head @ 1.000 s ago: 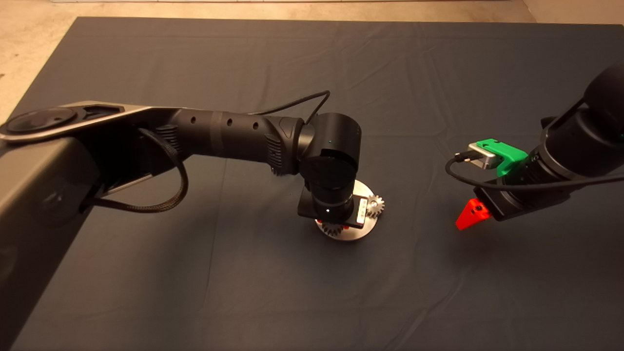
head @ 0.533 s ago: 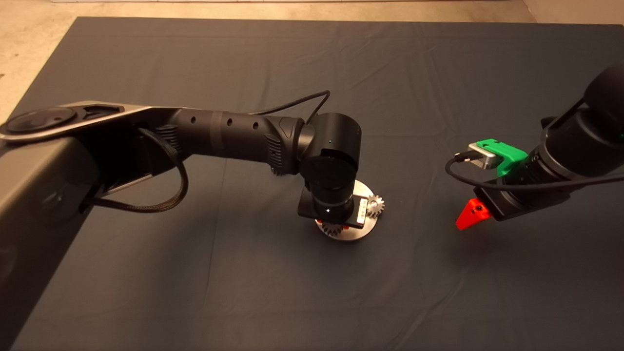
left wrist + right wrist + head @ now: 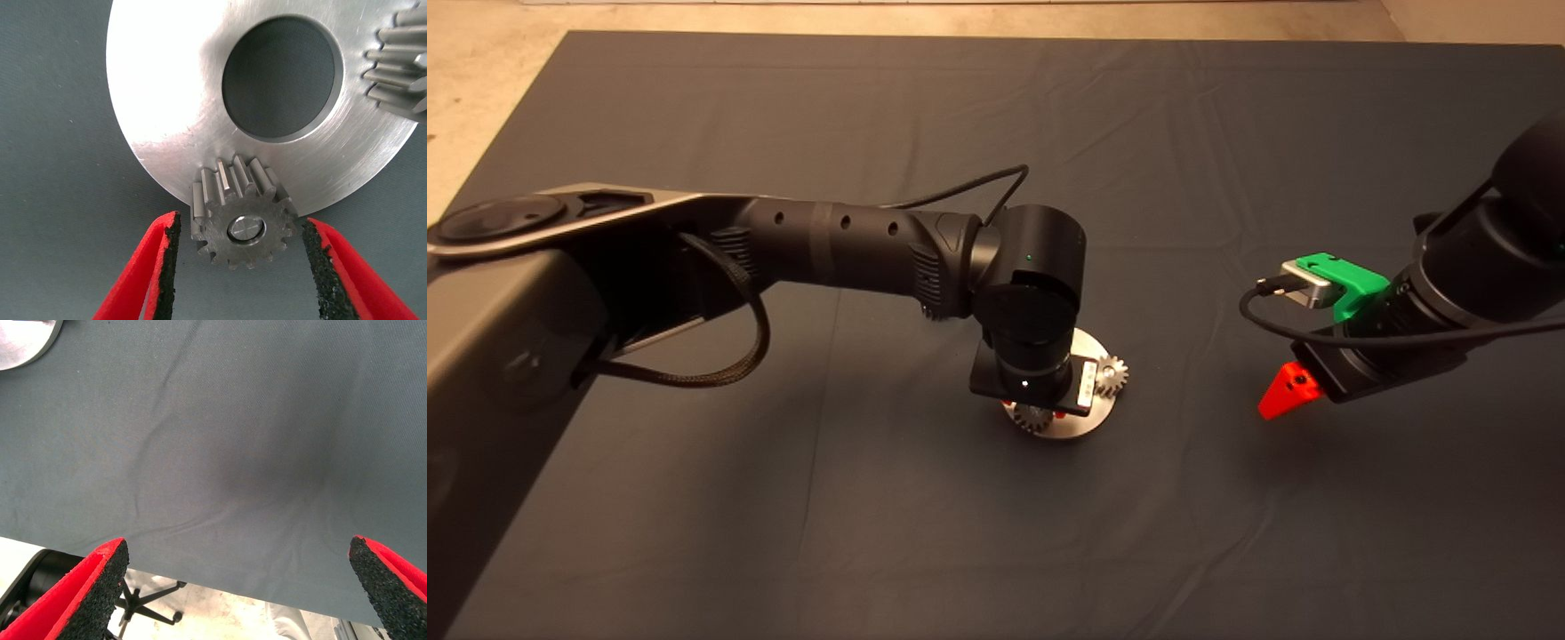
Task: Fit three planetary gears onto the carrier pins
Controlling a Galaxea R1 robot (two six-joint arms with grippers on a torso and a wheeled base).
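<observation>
Left gripper (image 3: 240, 267) sits over the disc (image 3: 173, 87) mid-mat, jaws apart, pads either side of a gear (image 3: 243, 223) and clear of its teeth on both sides. That gear is seated on a pin (image 3: 245, 229) at the disc rim. A second gear (image 3: 1111, 374) sits about a third of the way round the rim. Right gripper (image 3: 243, 587) hovers well apart over bare mat (image 3: 267, 420), jaws wide, holding nothing.

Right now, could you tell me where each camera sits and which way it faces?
Head view: overhead, facing down at the mat; shows both arms.
Left wrist view: on the left arm, facing the disc; left hand open around a gear on its pin.
Right wrist view: facing mat; right hand open.
Shared: disc, gear.
</observation>
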